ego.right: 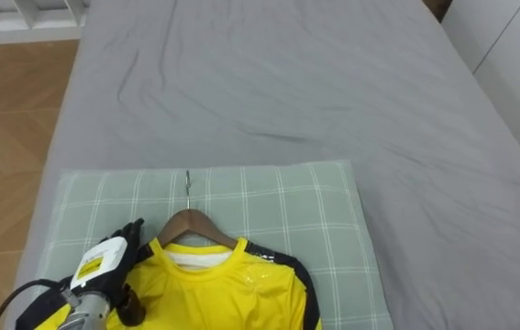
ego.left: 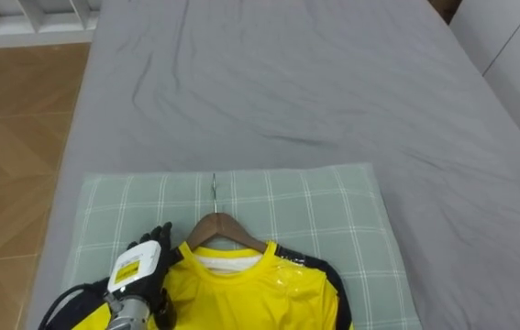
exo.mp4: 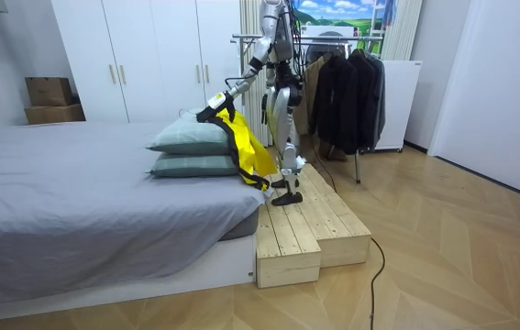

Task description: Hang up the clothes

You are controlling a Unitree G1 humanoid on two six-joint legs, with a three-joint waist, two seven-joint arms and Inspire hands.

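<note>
Nearest, over the near left part of the green checked pillow (ego.left: 333, 211), the left robot hand (ego.left: 140, 266) had its dark fingers extended at the left shoulder of the yellow shirt (ego.left: 250, 298). Right of it, the wooden hanger (ego.left: 226, 229) sat inside the collar, and its metal hook (ego.left: 214, 192) pointed across the pillow's middle toward the grey bed (ego.left: 333, 82) beyond. In the room view the shirt draped from beneath that robot hand down past the pillow's end. The robot stood on a wooden platform (exo.mp4: 315, 229) beside the pillow, with a clothes rack (exo.mp4: 342, 82) of dark garments behind it, away from the pillow. The step in hand looked like working the shirt's left shoulder over the hanger. Next, the robot would likely need to turn toward the rack, keep the hook free, and set it over the rail.
</note>
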